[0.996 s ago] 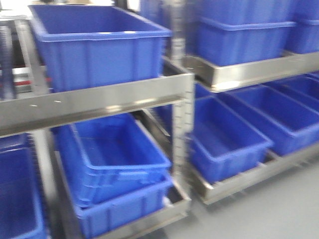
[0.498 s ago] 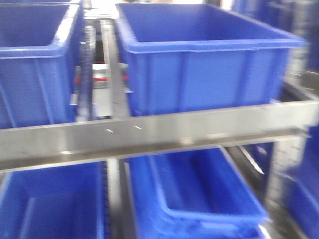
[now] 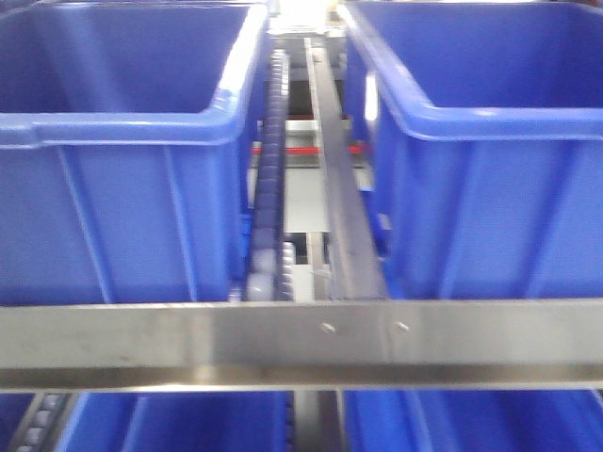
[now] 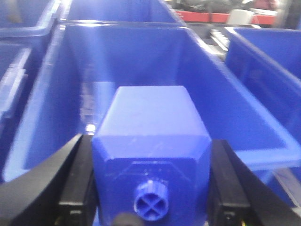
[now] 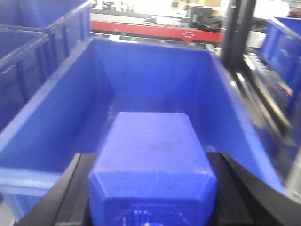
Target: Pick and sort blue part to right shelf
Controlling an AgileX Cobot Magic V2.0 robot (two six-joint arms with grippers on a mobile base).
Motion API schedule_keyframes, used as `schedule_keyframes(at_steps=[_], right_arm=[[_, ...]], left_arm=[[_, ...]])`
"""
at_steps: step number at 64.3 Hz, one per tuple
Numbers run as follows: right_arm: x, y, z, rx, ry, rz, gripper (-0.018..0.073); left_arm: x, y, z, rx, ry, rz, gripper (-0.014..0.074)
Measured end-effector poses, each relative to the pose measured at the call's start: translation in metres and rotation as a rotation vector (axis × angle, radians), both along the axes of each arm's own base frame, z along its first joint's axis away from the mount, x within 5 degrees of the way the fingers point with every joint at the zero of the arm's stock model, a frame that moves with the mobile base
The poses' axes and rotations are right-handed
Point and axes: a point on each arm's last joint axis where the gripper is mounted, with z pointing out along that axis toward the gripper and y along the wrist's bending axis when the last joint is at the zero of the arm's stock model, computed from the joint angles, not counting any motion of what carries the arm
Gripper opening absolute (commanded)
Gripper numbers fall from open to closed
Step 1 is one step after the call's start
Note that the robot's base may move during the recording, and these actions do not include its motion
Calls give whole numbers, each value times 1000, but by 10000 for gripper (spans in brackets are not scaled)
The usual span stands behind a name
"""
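Base has swung left in the last second: the front cam has slid along the rack point(image 3: 301, 344) and now squares up on its roller track point(image 3: 273, 188). Right fingers point(image 5: 153, 188) are clamped on the blue part point(image 5: 153, 150), which hangs over the near end of an open bin point(image 5: 51, 127). Left fingers point(image 4: 151, 179) grip the knobbed blue block point(image 4: 153, 122). Can't tell if that bin is on the right shelf, so I wouldn't call it drop-off time yet.

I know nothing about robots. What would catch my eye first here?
Blue everywhere: in the front view, a left bin and right bin sit behind a steel rail. Closer in, the left end effector clamps a knobbed blue block over an open bin, and the right end effector clamps a second blue block likewise.
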Motion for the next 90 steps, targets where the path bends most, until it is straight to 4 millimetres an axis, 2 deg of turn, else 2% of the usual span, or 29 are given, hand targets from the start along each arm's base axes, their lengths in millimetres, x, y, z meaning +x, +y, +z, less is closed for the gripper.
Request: schedule_keyframes(at_steps=[90], right_arm=[[0,0,0,0,0,0,411]], left_arm=[[0,0,0,0,0,0,388]])
